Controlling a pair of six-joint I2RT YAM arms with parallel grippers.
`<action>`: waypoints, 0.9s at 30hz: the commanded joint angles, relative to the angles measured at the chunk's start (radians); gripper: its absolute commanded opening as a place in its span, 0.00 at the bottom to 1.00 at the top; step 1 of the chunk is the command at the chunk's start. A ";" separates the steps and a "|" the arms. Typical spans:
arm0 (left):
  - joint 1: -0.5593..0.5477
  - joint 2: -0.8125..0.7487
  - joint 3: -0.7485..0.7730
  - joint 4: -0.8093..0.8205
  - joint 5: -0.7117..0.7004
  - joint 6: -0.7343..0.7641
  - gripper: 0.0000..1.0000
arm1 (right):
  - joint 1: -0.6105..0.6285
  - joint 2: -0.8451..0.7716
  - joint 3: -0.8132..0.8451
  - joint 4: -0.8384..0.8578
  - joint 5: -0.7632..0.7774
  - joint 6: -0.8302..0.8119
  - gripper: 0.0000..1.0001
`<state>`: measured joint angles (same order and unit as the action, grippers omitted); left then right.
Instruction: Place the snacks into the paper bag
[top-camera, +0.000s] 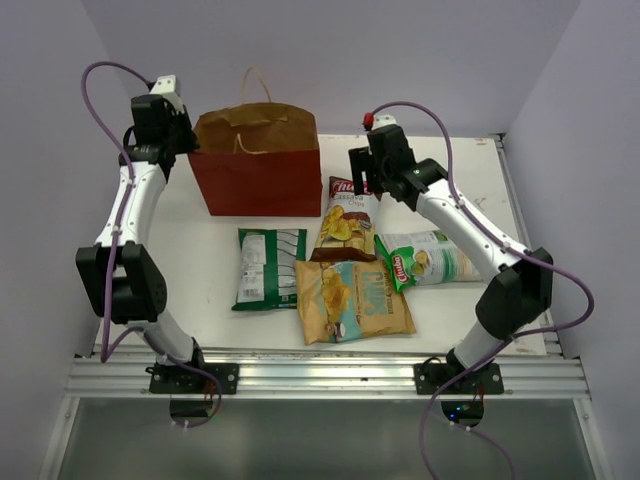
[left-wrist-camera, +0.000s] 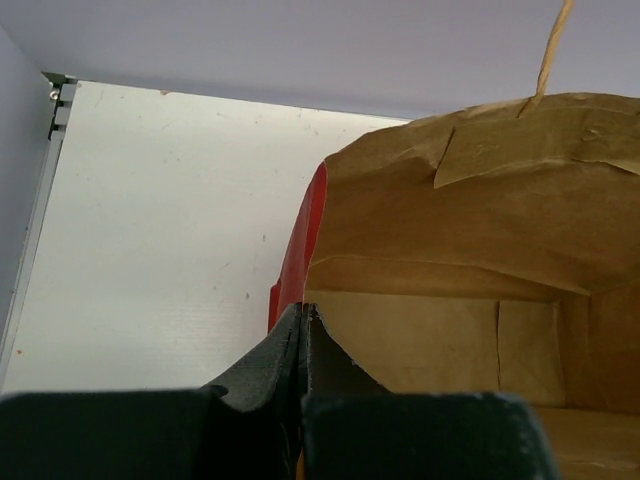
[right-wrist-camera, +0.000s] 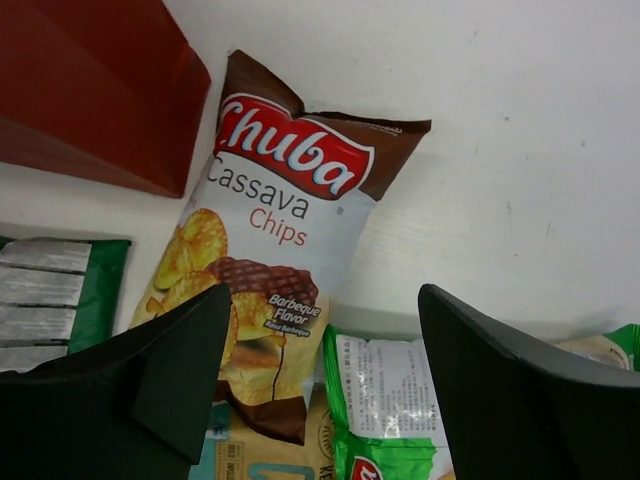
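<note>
The reddish-brown paper bag (top-camera: 260, 170) stands open at the back left; the left wrist view looks into its tan inside (left-wrist-camera: 480, 250). My left gripper (top-camera: 185, 140) is shut on the bag's left rim (left-wrist-camera: 302, 312). My right gripper (top-camera: 362, 180) is open above the dark brown-red cassava packet (top-camera: 345, 222), which lies flat between its fingers in the right wrist view (right-wrist-camera: 270, 230). The green-white packet (top-camera: 268, 268), the tan-yellow packet (top-camera: 352, 300) and the pale white-green packet (top-camera: 430, 260) lie flat on the table in front of the bag.
White table (top-camera: 200, 260) walled by pale panels on the left, back and right. A metal rail (top-camera: 330, 375) runs along the near edge. The bag's corner (right-wrist-camera: 90, 90) is just left of the cassava packet. Cord handles (top-camera: 255, 85) stick up above the bag.
</note>
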<state>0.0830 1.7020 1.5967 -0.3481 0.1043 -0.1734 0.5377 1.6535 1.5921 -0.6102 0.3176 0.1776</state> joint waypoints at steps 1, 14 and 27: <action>0.003 -0.015 0.000 0.034 0.014 -0.014 0.00 | -0.105 0.054 -0.034 0.049 -0.096 0.091 0.80; 0.003 -0.076 -0.060 0.018 0.026 -0.021 0.00 | -0.189 0.341 -0.050 0.128 -0.520 0.122 0.83; 0.001 -0.088 -0.083 0.021 0.018 -0.017 0.00 | -0.191 0.382 -0.009 0.129 -0.615 0.141 0.86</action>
<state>0.0830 1.6505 1.5276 -0.3370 0.1181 -0.1829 0.3420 2.0102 1.5341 -0.4847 -0.2287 0.2996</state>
